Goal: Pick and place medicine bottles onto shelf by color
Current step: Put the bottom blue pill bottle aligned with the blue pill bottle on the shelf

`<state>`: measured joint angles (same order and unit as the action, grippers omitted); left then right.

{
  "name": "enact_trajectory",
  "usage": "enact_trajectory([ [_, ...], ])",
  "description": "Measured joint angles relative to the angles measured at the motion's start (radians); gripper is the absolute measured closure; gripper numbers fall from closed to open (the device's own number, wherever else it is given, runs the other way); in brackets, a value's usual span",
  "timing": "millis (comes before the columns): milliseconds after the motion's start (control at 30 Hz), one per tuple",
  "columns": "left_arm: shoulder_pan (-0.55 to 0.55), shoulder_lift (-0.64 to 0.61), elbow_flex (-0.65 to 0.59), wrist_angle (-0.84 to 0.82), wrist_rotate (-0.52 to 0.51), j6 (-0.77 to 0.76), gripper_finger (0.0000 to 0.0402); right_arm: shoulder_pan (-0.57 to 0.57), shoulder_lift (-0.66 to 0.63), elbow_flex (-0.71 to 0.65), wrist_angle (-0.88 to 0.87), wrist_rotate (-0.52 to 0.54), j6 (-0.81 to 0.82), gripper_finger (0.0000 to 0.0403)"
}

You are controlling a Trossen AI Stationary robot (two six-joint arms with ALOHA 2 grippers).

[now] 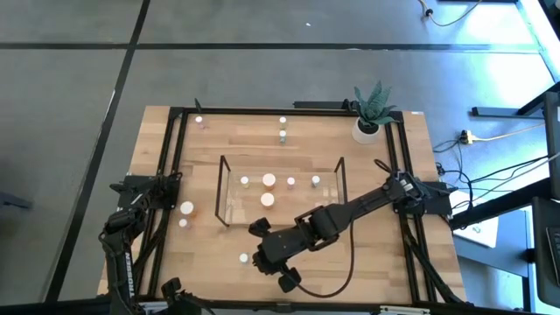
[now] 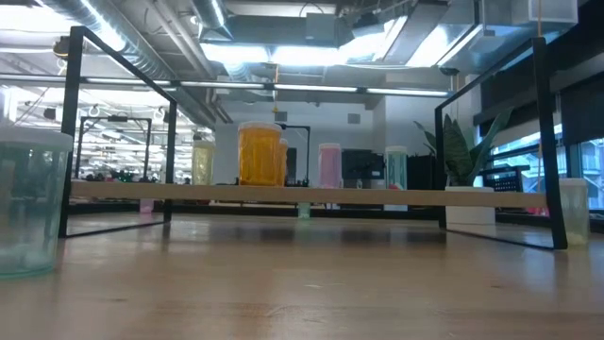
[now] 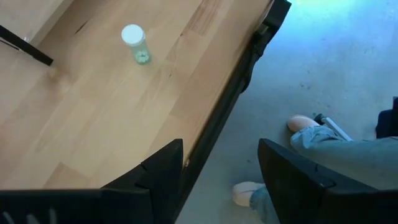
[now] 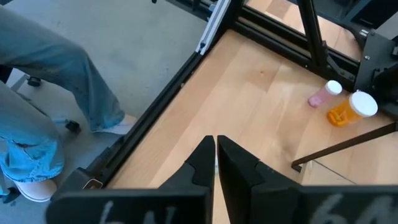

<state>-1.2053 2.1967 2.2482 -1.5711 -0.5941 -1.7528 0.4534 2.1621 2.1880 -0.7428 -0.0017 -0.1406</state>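
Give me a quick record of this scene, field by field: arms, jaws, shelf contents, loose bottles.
left gripper: jaws open, empty, parked near the table's left edge
right gripper: jaws shut, holding nothing visible, at the front of the table
shelf: clear rack mid-table, several bottles on it, including an orange bottle
loose bottles: pink bottle and orange one left of the shelf; green bottle near the front edge
plant pot: far right corner

An open-plan lab or workshop; exposed ducts [image 2: 142, 47] and strip lights [image 2: 283, 57] run under a bare ceiling; grey floor [image 1: 262, 79] marked with dark lines; cables [image 1: 490, 175] trail beside the table [image 1: 175, 140], itself caged in a black frame [image 1: 289, 110].
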Motion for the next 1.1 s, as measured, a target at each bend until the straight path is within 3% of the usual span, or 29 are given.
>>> enact_trajectory([
  [233,0.000,0.000,0.000,0.000,0.000,-0.001,0.0200,0.000,0.000,0.000,0.000,0.000,0.001,0.0357],
  [567,0.000,0.000,0.000,0.000,0.000,-0.001,0.0200,0.000,0.004,0.000,0.016,0.009,0.000,0.0226],
  [700,0.000,0.000,0.000,0.000,0.000,-0.002,0.0200,0.000,0.042,0.000,0.041,0.004,-0.026,0.0192],
  [1100,0.000,0.000,0.000,0.000,0.000,-0.002,0.0200,-0.005,0.197,-0.001,0.186,-0.006,-0.082,0.0188],
])
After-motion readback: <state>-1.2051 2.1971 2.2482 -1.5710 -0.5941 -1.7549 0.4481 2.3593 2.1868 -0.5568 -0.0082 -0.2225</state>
